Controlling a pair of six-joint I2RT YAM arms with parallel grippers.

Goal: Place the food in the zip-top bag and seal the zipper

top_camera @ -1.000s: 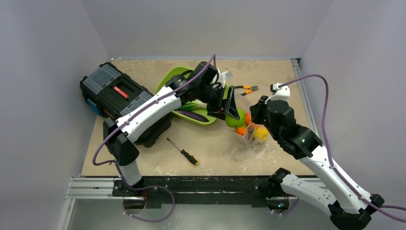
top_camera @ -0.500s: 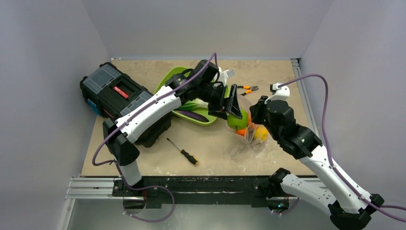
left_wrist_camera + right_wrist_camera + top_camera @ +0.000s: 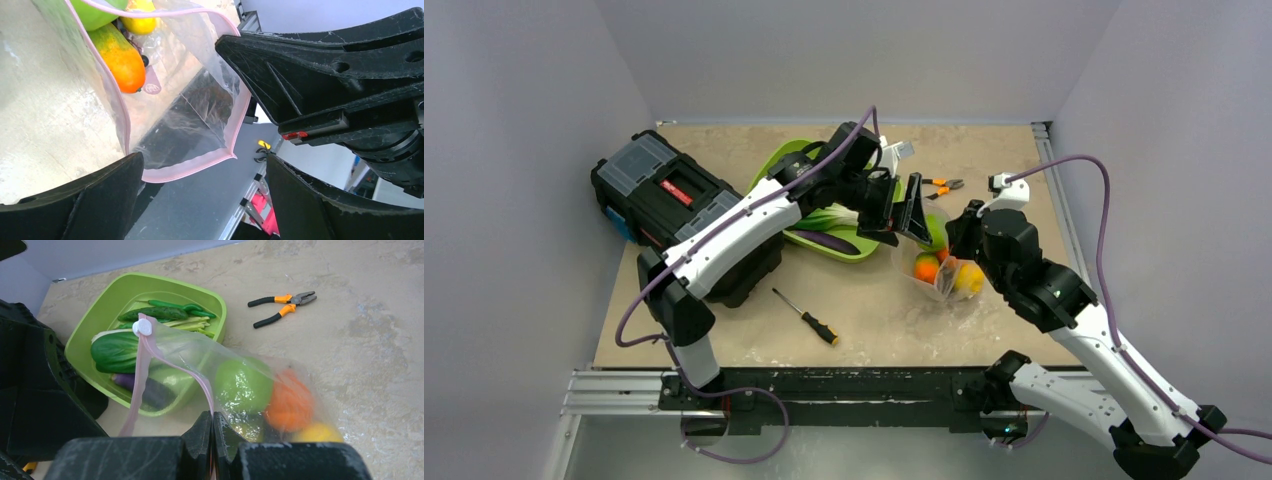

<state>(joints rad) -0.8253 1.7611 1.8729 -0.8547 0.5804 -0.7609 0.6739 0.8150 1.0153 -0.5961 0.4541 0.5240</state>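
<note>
The clear zip-top bag [image 3: 939, 285] lies right of the lime-green tray [image 3: 774, 162], its mouth facing the tray. Inside sit a green round fruit [image 3: 243, 385], an orange [image 3: 289, 400] and a yellow lemon [image 3: 317, 432]. My right gripper [image 3: 212, 416] is shut on the pink zipper [image 3: 197, 377] edge and holds it up. My left gripper [image 3: 904, 225] hangs open at the bag's mouth [image 3: 190, 167], with nothing between its fingers. Bok choy [image 3: 115, 352], a purple eggplant [image 3: 150, 390] and green pods [image 3: 170, 312] lie in the tray.
A black toolbox [image 3: 674, 195] stands at the left, under my left arm. A screwdriver [image 3: 806, 316] lies near the front edge. Orange-handled pliers [image 3: 939, 185] lie behind the bag. A white slider tab [image 3: 142, 327] sits on the zipper.
My left gripper opened wider and let go of the green fruit, which now rests inside the bag. The gripper rose slightly. The right arm stayed put.
</note>
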